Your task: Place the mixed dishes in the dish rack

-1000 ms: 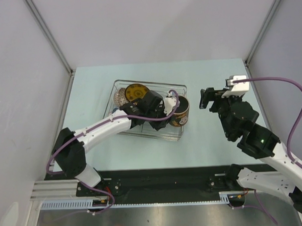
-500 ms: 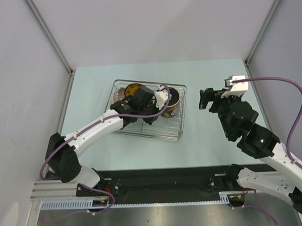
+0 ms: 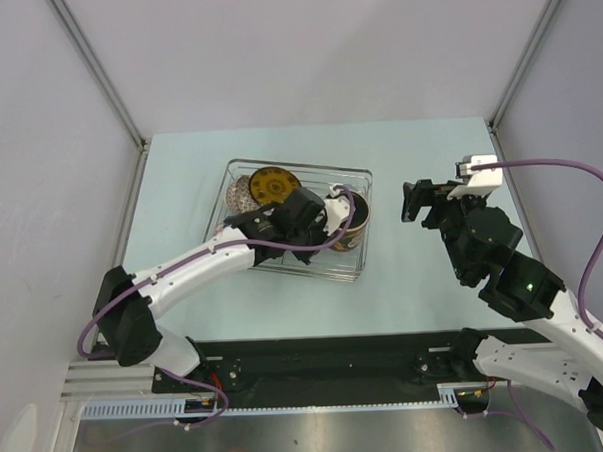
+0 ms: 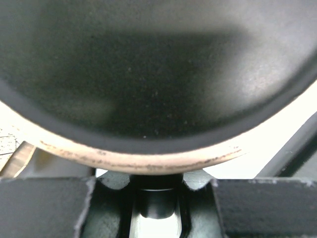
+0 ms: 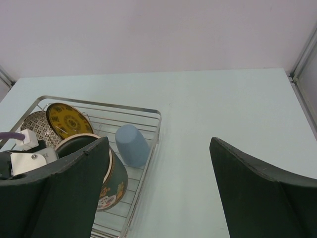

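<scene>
- The left arm reaches across the rack (image 3: 301,166), and its gripper (image 3: 336,216) sits at the rack's right end.
- Its jaws are nearly closed on the wall of the dark patterned bowl (image 3: 360,229). From the wrist camera the cream rim (image 4: 143,159) dips right into the narrow gap between the two pads (image 4: 44,208).
- That bowl's dark inside fills almost the whole left wrist view.
- The dark patterned bowl is tipped on its side inside the rack's right end, near the front. Its opening is turned towards the left gripper.
- I cannot tell whether it rests on the wires or hangs just clear of them.
- The plate (image 3: 273,184) stands on edge at the far side of the rack, its yellow motif facing up and forward.
- The red-white bowl (image 3: 239,195) leans just left of the plate, in the far left corner.
- The cup (image 5: 132,145) stands in the rack by the right wall, just beyond the dark patterned bowl.
- The right gripper (image 3: 415,199) hangs over bare worktop (image 3: 428,140), to the right of the rack and apart from it.
- Its jaws are spread wide with nothing between the fingers (image 5: 54,193).
</scene>
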Tool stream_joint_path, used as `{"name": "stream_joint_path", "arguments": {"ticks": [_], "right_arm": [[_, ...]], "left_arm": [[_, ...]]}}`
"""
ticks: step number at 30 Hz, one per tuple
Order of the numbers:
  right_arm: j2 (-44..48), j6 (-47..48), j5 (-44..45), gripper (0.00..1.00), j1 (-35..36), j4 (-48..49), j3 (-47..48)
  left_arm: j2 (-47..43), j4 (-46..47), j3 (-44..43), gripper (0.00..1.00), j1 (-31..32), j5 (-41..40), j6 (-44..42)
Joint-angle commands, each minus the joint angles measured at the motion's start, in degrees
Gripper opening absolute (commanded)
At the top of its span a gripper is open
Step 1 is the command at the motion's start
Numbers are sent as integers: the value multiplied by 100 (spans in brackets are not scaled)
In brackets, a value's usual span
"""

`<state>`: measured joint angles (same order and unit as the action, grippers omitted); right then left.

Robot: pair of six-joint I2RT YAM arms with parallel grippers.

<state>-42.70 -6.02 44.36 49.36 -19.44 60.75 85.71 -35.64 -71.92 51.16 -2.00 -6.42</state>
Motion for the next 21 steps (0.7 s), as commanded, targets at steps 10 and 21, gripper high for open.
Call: {"name": "stream_joint_path", "arguments": {"ticks": [10, 21], "right_arm": [[235, -276, 99, 88, -23, -51, -116], [323, -382, 126, 88, -23, -104, -248]], "left_arm": [[-11, 1120, -86, 0, 193, -591, 281], [103, 1112, 73, 0, 237, -275, 378]]}}
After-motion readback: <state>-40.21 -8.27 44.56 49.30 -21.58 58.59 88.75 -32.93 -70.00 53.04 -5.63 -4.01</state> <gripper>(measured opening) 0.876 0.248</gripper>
